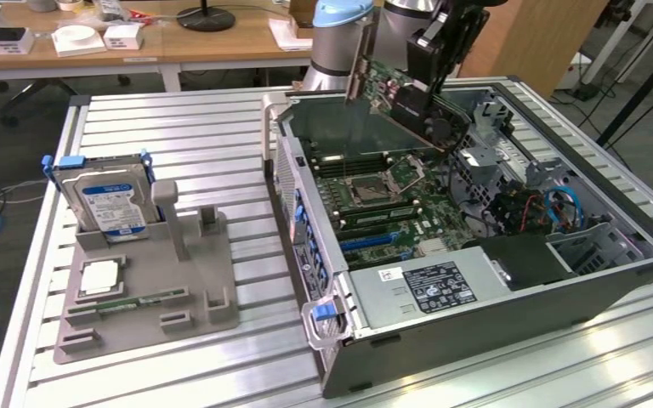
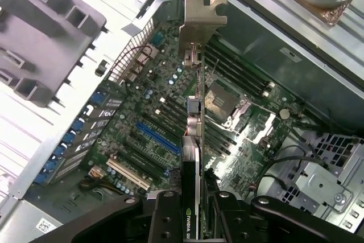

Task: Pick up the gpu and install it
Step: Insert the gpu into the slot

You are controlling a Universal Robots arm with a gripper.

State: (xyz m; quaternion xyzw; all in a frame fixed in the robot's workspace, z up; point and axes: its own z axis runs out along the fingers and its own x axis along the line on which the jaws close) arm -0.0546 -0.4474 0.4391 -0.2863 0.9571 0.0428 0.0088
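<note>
Gripper [image 2: 196,200] jaws clamp gpu [image 2: 196,120], tilted at case [image 1: 599,285] 12 o'clock, ext. view; risk: bracket [image 2: 202,18] snags chassis, card misses blue slot [image 2: 156,138].

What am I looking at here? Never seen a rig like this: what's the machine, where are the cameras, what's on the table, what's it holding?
It is a single robot arm with a two-fingered gripper at its end. One picture comes from a camera off the arm that looks over the whole slatted metal table. The other comes from a camera on the wrist, looking past the gripper. On the table lies an open computer case with its motherboard exposed. To the exterior view's left of it is a grey holder tray, with a hard drive standing upright in it and a memory stick lying flat. The gripper is shut on the gpu, a green card with a silver bracket. The card is held tilted in the air over the open case, not yet seated.
</note>
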